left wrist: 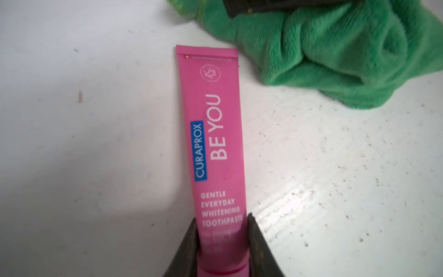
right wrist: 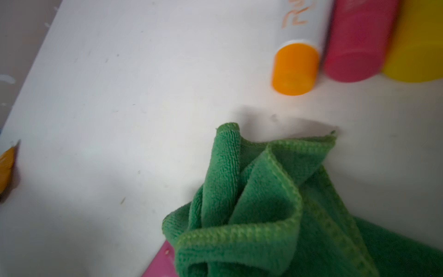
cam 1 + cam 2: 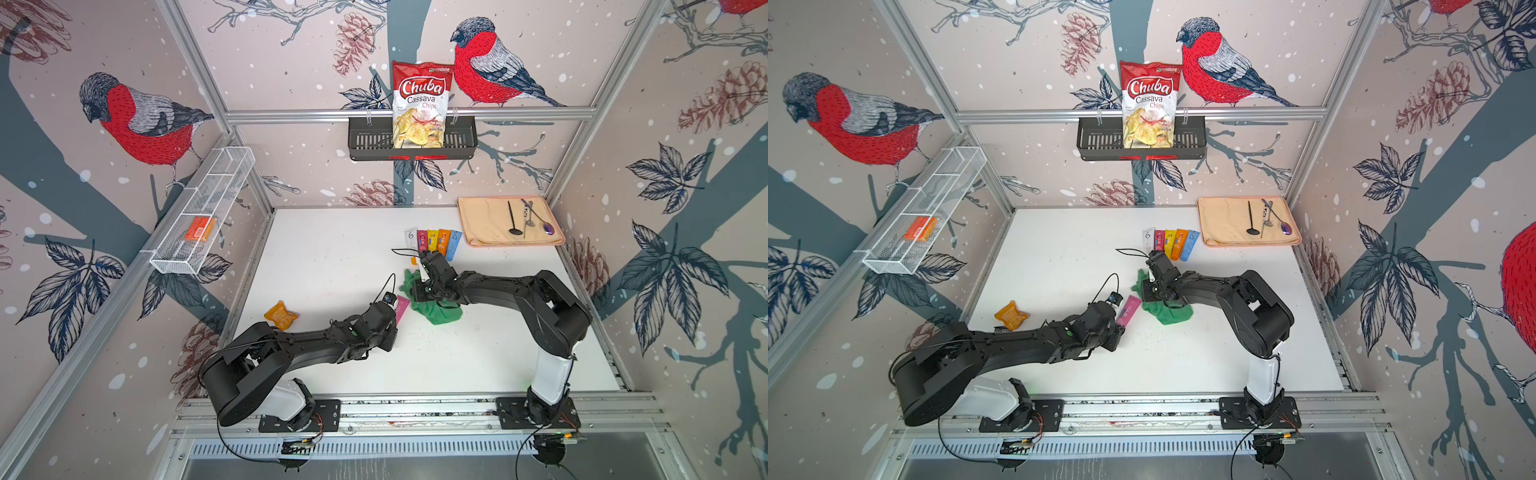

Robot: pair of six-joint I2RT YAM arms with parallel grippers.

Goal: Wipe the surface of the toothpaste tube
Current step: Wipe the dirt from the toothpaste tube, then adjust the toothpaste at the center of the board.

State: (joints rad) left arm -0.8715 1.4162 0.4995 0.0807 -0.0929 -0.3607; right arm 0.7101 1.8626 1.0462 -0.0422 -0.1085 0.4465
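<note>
A pink toothpaste tube [image 1: 213, 144] lies mid-table, its crimped end towards the green cloth. My left gripper [image 1: 221, 223] is shut on its cap end, one finger on each side. In both top views the tube [image 3: 402, 309] [image 3: 1128, 311] sticks out from under the left wrist. A bunched green cloth [image 3: 438, 313] [image 1: 335, 60] lies just right of the tube's far end. My right gripper [image 3: 417, 293] sits on the cloth's left part. The right wrist view shows folds of the cloth [image 2: 263, 215] bunched up in front of the hidden fingers and over a pink corner of the tube [image 2: 160, 263].
A row of coloured tubes [image 3: 434, 241] lies just behind the right gripper. Cutlery rests on a beige towel [image 3: 490, 220] at the back right. An orange pouch [image 3: 281, 316] lies behind the left forearm. Crumbs speckle the table [image 1: 335, 191] beside the tube.
</note>
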